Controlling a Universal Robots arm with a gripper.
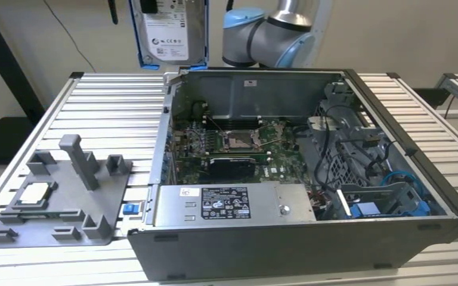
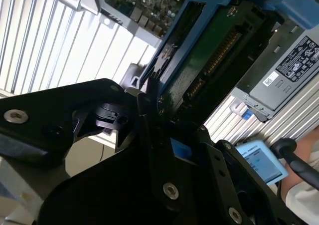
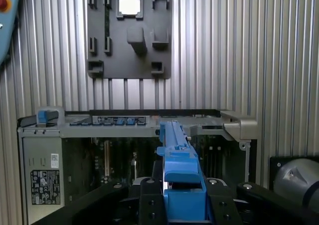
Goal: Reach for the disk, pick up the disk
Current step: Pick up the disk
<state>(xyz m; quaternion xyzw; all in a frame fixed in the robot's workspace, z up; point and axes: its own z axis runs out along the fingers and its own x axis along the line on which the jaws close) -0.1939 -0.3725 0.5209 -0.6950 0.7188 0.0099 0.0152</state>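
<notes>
Exterior view looks down at the computer case from mid range, first wrist view straight down from high above it, second wrist view tilted, close against the disk; all share the case.

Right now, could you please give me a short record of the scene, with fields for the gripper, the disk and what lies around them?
gripper: shut on the disk
disk: held upright in the air, clear of the case
case: open, standing on the table
grey box: inside the case, along its near wall
fixture: on the table, to the exterior view's left of the case
chip: lying in the fixture
</notes>
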